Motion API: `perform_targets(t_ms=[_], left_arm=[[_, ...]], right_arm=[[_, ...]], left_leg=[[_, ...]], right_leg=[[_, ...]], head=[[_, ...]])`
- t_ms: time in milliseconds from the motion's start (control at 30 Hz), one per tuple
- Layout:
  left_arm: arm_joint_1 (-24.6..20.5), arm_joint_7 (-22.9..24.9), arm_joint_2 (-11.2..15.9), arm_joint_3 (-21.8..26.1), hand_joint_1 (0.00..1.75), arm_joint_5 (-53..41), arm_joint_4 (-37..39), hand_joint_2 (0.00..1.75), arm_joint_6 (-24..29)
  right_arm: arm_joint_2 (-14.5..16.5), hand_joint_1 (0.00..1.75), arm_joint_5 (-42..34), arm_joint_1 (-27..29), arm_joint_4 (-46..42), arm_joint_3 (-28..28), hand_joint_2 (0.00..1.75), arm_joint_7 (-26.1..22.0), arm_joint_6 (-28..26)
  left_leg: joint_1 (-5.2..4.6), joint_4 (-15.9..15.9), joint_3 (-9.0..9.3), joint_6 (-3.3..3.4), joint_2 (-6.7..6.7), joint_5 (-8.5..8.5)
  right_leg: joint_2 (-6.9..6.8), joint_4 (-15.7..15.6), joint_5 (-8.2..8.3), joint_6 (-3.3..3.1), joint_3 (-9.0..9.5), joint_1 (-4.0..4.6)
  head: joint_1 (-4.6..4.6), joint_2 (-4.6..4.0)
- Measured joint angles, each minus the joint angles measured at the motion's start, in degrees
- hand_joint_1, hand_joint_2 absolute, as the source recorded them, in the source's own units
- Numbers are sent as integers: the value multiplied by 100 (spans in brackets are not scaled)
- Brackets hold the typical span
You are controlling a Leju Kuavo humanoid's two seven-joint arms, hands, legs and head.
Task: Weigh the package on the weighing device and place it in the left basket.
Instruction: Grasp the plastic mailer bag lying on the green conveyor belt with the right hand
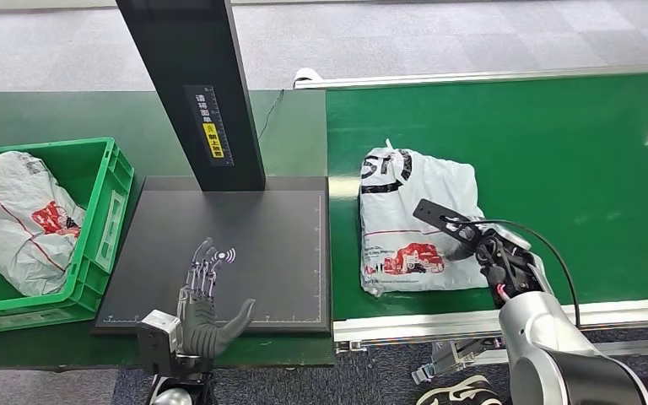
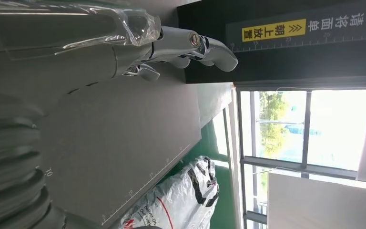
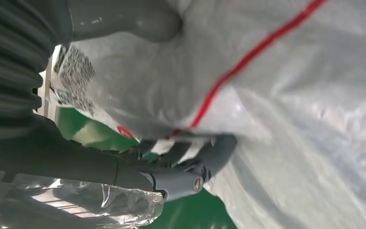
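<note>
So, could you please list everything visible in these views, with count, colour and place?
package on belt: one, white with red and black print, on the green conveyor, right of the scale
package in basket: one, white with red print, inside the basket
basket: one, green, left of the scale
scale platform: one, dark grey, centre
post: one, black with a yellow label, at the scale's far edge
conveyor belt: one, green, right
left hand: grey, fingers spread, over the scale's near edge, holding nothing
right hand: dark, fingers closed on the belt package's right edge, gripping it
</note>
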Motion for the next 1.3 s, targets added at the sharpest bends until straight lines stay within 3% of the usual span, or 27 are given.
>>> perform_targets(t_ms=[367,700,933,1133,1300], left_arm=[[1,0,0,11,0,3,0,175,2],[86,-24,15,17,0,39,-3,175,39],[99,-75,30,15,0,50,-2,175,64],[106,-139,28,9,0,43,-2,175,110],[106,-150,22,2,0,35,-2,175,139]], right_arm=[[51,175,134,-83,9,134,175,74,-110],[90,175,-58,-393,5,37,175,-269,-1362],[93,175,-323,-673,-73,-265,175,-822,-2090],[122,175,-901,-999,-257,-719,175,-1722,-3002],[141,175,-1097,-1264,-381,-1020,175,-1947,-3124]], left_leg=[[0,0,-2,0,-1,0],[0,0,-1,0,0,1],[0,1,-2,0,-1,1],[0,1,-2,-1,0,1],[0,1,0,-1,0,2]], right_leg=[[-1,0,0,0,0,0],[-1,0,0,0,0,0],[-1,1,0,0,0,0],[-1,1,1,0,0,0],[-1,1,1,0,1,0]], head=[[1,1],[1,1],[1,1],[0,1],[1,1]])
